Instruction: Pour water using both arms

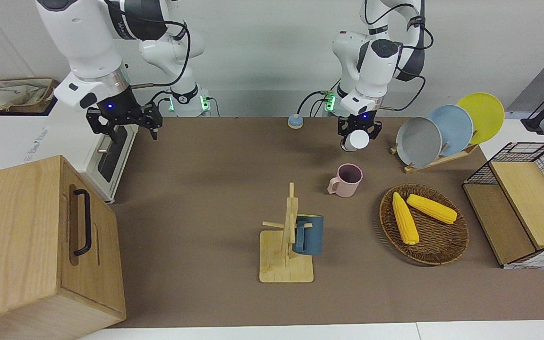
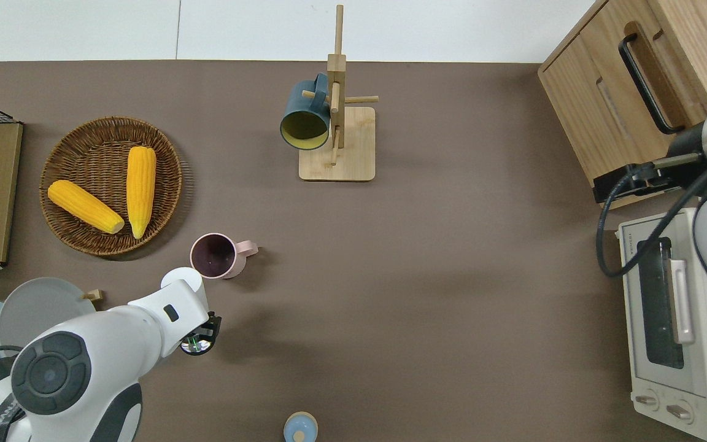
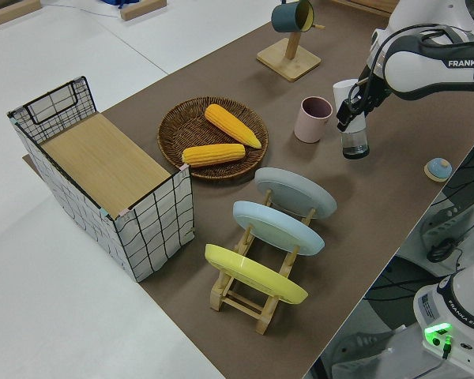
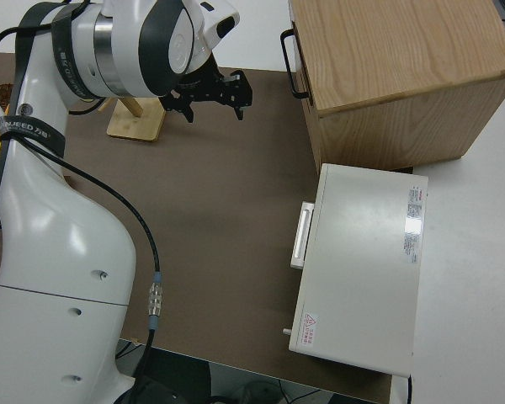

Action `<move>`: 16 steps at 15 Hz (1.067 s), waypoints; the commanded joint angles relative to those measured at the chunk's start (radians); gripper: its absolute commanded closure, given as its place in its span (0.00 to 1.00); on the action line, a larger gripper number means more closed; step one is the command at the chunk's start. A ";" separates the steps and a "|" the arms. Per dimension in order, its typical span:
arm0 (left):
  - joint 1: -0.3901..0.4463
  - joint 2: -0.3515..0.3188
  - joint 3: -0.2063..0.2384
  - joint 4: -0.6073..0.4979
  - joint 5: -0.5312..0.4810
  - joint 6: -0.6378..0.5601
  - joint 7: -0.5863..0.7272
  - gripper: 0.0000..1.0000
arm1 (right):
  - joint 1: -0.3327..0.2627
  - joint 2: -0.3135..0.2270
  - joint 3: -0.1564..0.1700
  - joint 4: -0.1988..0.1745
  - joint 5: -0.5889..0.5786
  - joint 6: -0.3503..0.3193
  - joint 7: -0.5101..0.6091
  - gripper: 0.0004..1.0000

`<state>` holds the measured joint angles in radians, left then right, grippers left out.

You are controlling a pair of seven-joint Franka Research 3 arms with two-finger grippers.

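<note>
Open brown mat mid-table, mug rack [image 2: 336, 123] farther out, pink mug [image 2: 213, 255] beside basket [image 2: 77, 236]

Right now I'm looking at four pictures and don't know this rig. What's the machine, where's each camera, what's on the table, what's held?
Two white robot arms stand at a brown table. The views are: from across the table, straight down, from the left end, and from beside the right arm.

The left gripper holds a white-topped clear container up in the air, next to the pink mug. The right gripper is open and moving.

On the table: a blue mug hanging on a wooden mug tree, a wicker basket with two corn cobs, a plate rack with three plates, a wire basket, a wooden cabinet and a toaster oven.
</note>
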<state>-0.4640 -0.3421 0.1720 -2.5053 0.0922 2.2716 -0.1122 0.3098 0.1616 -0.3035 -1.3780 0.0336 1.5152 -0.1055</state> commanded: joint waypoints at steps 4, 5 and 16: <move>-0.010 0.087 0.030 0.137 -0.092 -0.157 0.098 1.00 | -0.003 -0.042 0.001 -0.019 -0.009 -0.063 -0.003 0.02; -0.007 0.103 0.030 0.163 -0.100 -0.199 0.105 1.00 | -0.003 -0.042 0.001 -0.019 -0.008 -0.060 -0.003 0.02; -0.004 0.250 0.030 0.324 -0.115 -0.368 0.134 1.00 | 0.012 -0.042 0.015 -0.012 -0.003 -0.058 -0.005 0.02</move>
<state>-0.4641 -0.1248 0.1958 -2.2560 -0.0045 1.9694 -0.0132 0.3229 0.1369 -0.2911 -1.3769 0.0330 1.4601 -0.1055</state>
